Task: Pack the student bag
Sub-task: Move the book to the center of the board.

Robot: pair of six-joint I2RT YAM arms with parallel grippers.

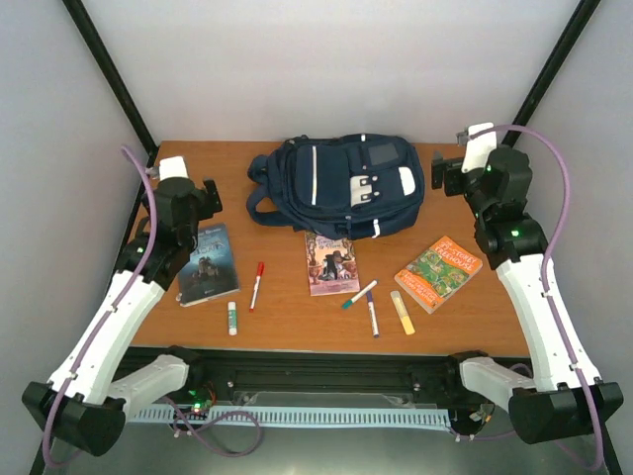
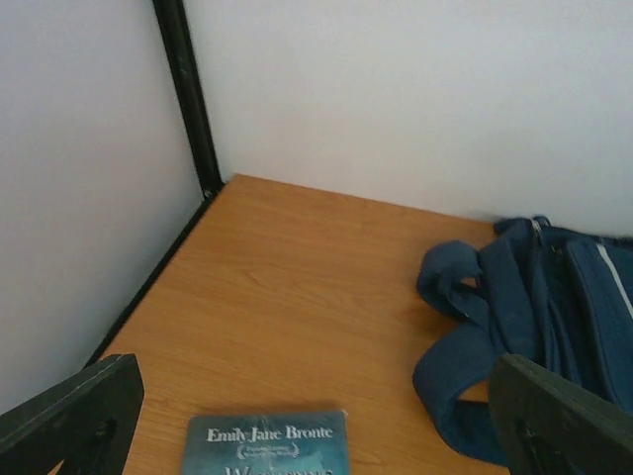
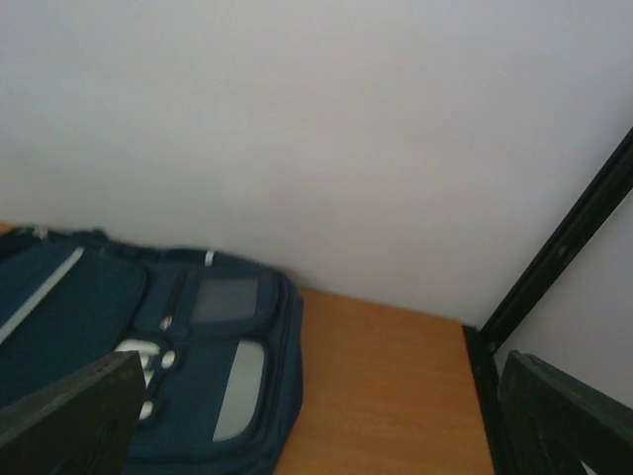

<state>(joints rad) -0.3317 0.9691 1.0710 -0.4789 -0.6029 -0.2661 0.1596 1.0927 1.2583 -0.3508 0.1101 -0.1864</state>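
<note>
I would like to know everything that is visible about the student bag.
The student bag is a navy-blue fabric backpack with white stripes, white patches and front pockets. It lies flat at the far middle of the table, front up, its shoulder straps spilling left. Nothing holds it.

Left tool (image 1: 210,193) wide open, right tool (image 1: 442,176) wide open, both raised
</note>
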